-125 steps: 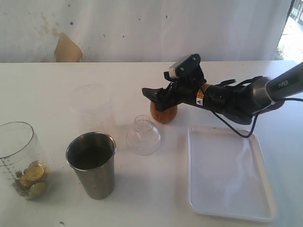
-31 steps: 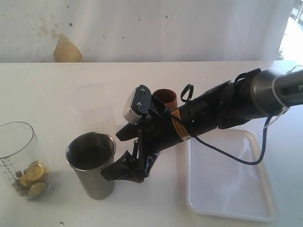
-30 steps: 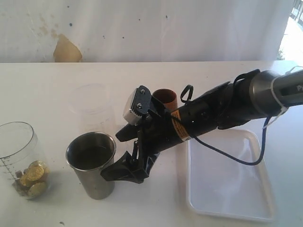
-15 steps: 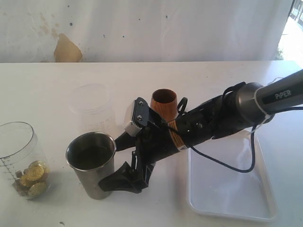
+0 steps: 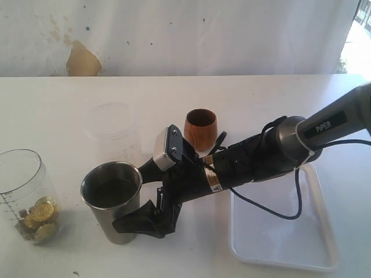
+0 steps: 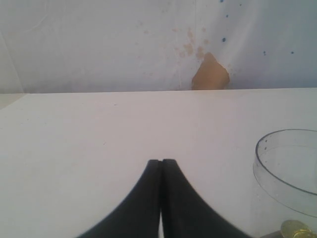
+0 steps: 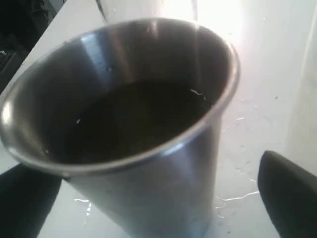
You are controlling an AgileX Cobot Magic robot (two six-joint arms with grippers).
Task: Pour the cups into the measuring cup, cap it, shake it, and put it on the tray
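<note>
Upright tumbler (image 5: 112, 200) on table (image 5: 261, 98) between measuring cup (image 5: 26, 197) and tray (image 5: 278, 231), flanked untouched by spread right gripper (image 5: 128, 197), left gripper (image 6: 161, 198) pressed together; probably rigid, slick, weighted by dark contents, best pinched mid-wall and kept level

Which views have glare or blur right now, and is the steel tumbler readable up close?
Right wrist view: the steel tumbler fills the frame, soft but readable; glare blows out the table behind it, and the right tool's fingers are dark blurs either side. Exterior view: the frosted cup fades against white. Left wrist view: evenly lit.
</note>
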